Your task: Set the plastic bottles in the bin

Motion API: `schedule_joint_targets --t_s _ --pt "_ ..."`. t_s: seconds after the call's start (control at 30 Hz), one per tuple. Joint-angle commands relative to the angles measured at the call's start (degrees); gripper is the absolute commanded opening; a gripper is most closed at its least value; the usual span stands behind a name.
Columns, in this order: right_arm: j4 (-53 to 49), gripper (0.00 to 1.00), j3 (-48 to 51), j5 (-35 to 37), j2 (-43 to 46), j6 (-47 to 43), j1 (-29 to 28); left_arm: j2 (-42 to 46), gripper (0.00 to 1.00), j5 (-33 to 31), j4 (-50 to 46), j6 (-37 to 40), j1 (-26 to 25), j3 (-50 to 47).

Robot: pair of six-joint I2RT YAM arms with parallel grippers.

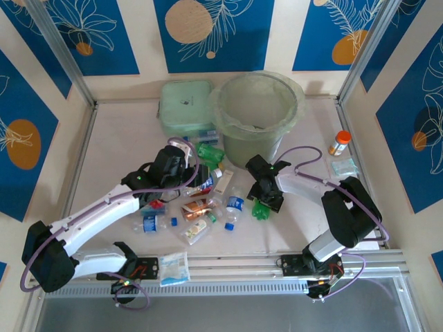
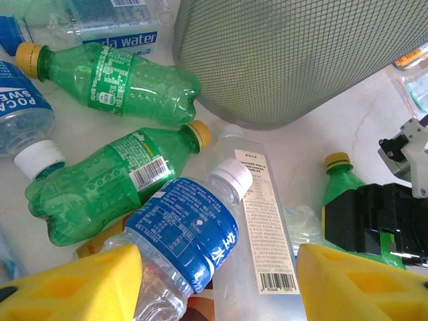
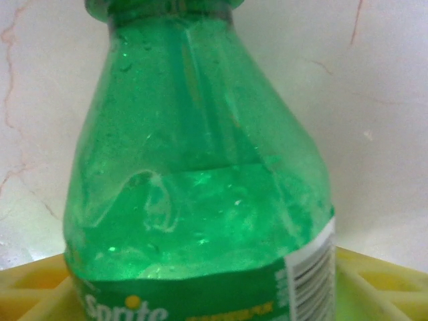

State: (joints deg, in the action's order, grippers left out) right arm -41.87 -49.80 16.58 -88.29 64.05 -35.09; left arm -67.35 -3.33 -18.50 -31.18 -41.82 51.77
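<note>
Right claw point(image 1: 264, 205) closing on green plastic Sprite bottle point(image 3: 200, 200), I judge; round pale green bin point(image 1: 241, 149) just beyond. Left claw point(image 2: 217, 281) spread over loose bottles point(image 2: 100, 180) near bin.

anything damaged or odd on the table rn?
Yes: the green Sprite bottle between the right gripper's fingers looks dented. In the right wrist view its wall is creased and buckled just above the label.

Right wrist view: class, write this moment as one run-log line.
right gripper closing on green plastic Sprite bottle | left gripper open over clear blue-labelled bottle
</note>
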Motion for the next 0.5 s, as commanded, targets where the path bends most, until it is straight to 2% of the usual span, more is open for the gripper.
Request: schedule_joint_targets --t_s 0.0,0.2,0.47 --pt "-2.78 0.69 -0.2 1.44 1.98 0.03 -0.84 0.13 0.63 -1.23 -0.41 0.82 -0.45 -0.53" --pt "-4.61 0.65 0.7 2.79 8.53 -0.39 -2.57 0.47 0.63 -1.72 -1.48 1.68 -0.41 0.15" --pt "-11.05 0.63 -2.06 3.19 25.97 -7.25 -8.14 0.67 0.64 -3.41 -2.35 3.32 -0.45 1.52"
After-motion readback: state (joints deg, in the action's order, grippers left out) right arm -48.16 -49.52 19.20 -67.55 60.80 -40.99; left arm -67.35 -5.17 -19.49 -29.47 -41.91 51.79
